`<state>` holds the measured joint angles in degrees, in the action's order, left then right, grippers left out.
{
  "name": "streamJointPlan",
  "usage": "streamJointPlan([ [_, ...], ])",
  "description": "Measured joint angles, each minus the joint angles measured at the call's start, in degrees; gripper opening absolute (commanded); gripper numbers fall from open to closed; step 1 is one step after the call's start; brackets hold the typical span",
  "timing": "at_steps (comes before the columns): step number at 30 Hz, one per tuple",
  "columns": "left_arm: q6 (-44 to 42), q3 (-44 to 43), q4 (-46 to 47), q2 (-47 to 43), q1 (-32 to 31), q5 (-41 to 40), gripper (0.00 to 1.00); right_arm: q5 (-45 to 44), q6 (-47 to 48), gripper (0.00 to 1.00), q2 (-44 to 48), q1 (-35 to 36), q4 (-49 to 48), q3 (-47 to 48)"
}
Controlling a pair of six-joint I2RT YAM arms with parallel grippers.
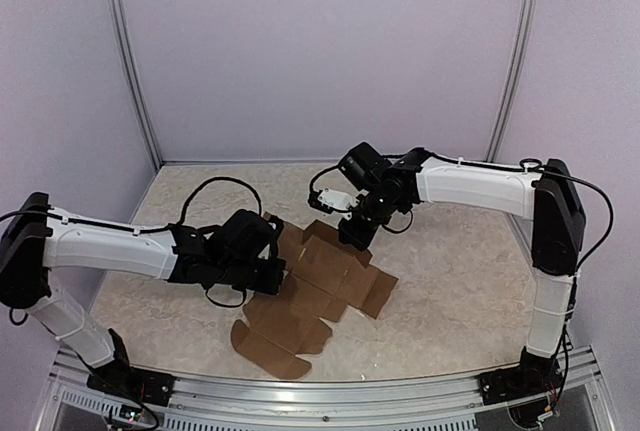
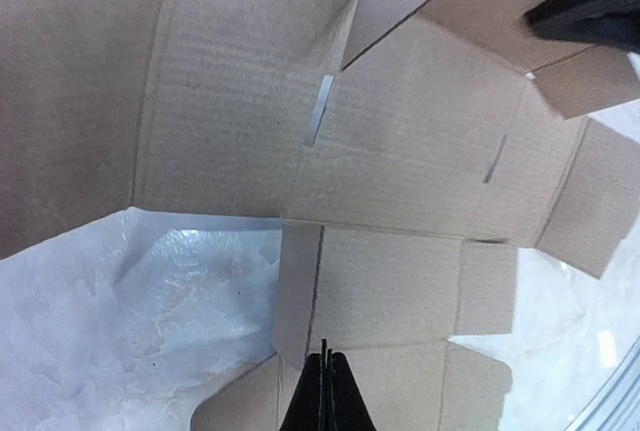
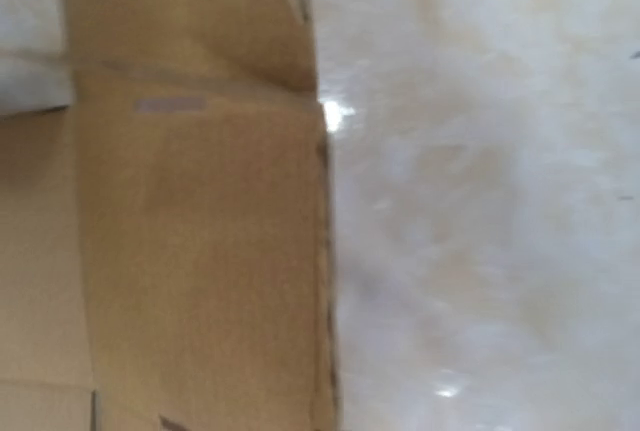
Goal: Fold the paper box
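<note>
Brown cardboard, plain and unprinted: we see the box [image 1: 318, 286] as a flat die-cut sheet, not yet folded. It lies on the pale marbled table [image 1: 450, 281] between the two arms, toward the middle front. Its outline is broken by flaps, squarish at the far and right edges and rounded at the near edge. From the left wrist we make out creases dividing it into panels, and two narrow slots [image 2: 318, 111] cut along the edges of the big middle panel. The wide panel at the left of that view looms close to the camera; we cannot tell whether it is lifted off the table.

The left gripper [image 2: 324, 386] has its fingers pressed together with nothing between them. Its tip sits over a panel near the sheet's edge, and we cannot tell whether it touches the cardboard. The right gripper [image 1: 353, 239] comes down at the sheet's far edge. From the left wrist it shows as a dark closed wedge over a far flap, gripping nothing we can see. The right wrist view is blurred: cardboard on the left, table on the right, a straight edge between.
</note>
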<state>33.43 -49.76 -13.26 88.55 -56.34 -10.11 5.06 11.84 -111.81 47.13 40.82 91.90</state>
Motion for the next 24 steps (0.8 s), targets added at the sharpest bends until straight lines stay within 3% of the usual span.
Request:
streamJointPlan([
  [10,-2.89,-1.42,-3.69,-14.36,2.71,1.01,0.04,-10.19,10.27,0.0,5.75,2.1,-3.45,-3.21],
  [19,-6.14,1.01,-4.33,-28.92,12.2,3.67,0.29,-20.44,19.93,0.0,9.4,7.32,-11.26,-7.45],
  [24,-6.91,7.37,-1.31,-33.03,19.08,6.82,0.37,-24.3,24.79,0.0,11.37,9.92,-16.52,-12.33],
])
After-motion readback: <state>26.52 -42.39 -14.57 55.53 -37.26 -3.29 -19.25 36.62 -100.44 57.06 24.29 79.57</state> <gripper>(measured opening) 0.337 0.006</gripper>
